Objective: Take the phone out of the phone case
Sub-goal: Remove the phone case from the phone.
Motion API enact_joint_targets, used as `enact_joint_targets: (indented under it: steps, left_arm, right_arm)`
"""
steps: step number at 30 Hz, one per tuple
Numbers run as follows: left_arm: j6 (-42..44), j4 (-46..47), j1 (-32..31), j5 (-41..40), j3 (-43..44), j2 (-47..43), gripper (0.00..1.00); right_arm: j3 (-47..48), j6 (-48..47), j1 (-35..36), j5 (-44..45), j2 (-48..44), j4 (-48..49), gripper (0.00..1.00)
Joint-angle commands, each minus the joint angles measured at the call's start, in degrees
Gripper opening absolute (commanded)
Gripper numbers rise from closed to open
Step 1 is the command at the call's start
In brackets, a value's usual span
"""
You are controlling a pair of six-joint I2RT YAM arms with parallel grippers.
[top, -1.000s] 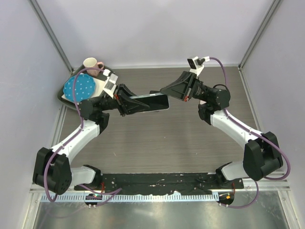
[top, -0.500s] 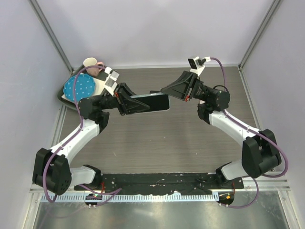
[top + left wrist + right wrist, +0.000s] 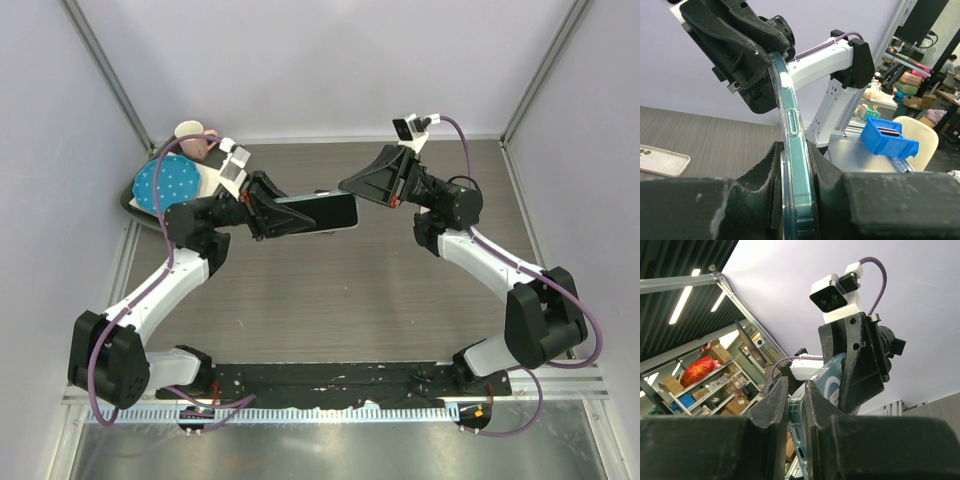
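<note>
Top view: the left gripper (image 3: pixel 272 216) clamps the phone (image 3: pixel 322 213) near one end and holds it above the table (image 3: pixel 350 300), so the right gripper (image 3: pixel 344 187) can reach the far end.

Left wrist: the left jaws pinch the clear case (image 3: pixel 790 125) across its faces, leaving the rim free.

Right wrist: the right jaws are closed on the case's edge, probably to peel it off.

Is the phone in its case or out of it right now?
In. The clear case wraps the phone's edge in the left wrist view, both pinched in the left claw.
</note>
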Motion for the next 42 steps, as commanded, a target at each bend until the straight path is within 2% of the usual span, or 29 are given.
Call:
enact_joint_targets:
  steps: [1, 13, 17, 21, 27, 30, 33, 38, 41, 42]
  left_arm:
    - [1.5, 20.3, -6.0, 12.0, 4.8, -3.9, 0.0]
    - [5.0, 20.1, -6.0, 12.5, 3.7, -3.1, 0.0]
    - [4.4, 19.5, -5.3, 9.9, 4.0, -3.4, 0.0]
    - [2.9, 17.8, -3.0, 5.4, 5.0, -3.1, 0.0]
    - [1.8, 15.8, -1.4, 1.5, 4.3, -3.5, 0.0]
    - [0.7, 15.4, -0.3, -0.2, 3.9, -3.7, 0.0]
    - [0.2, 15.5, -0.1, -0.7, 4.0, -3.8, 0.0]
    - [-0.1, 15.7, 0.5, -1.5, 4.1, -3.7, 0.0]
    - [-0.5, 16.0, 1.0, -2.0, 4.3, -3.5, 0.0]
    - [-0.5, 16.0, 1.1, -2.1, 4.3, -3.4, 0.0]
  right_arm:
    - [-0.1, 1.4, 0.1, 3.9, 3.8, -8.3, 0.01]
    - [-1.1, -1.4, 0.2, 3.8, 1.6, -14.1, 0.01]
    - [-0.9, -8.8, 0.6, 1.6, 0.7, -18.4, 0.01]
    - [0.5, -22.6, 1.9, -4.0, -0.7, -25.0, 0.01]
    - [1.4, -31.5, 1.9, -7.3, -3.0, -31.2, 0.01]
    - [2.3, -35.6, 1.9, -9.8, -3.4, -33.2, 0.11]
    - [2.7, -40.0, 1.9, -11.7, -3.9, -37.1, 0.3]
    - [2.3, -45.1, 2.0, -14.1, -4.3, -39.9, 0.35]
    - [3.2, -50.2, 2.2, -14.7, -4.8, -47.3, 0.39]
    - [4.1, -55.0, 2.2, -14.8, -5.0, -52.9, 0.4]
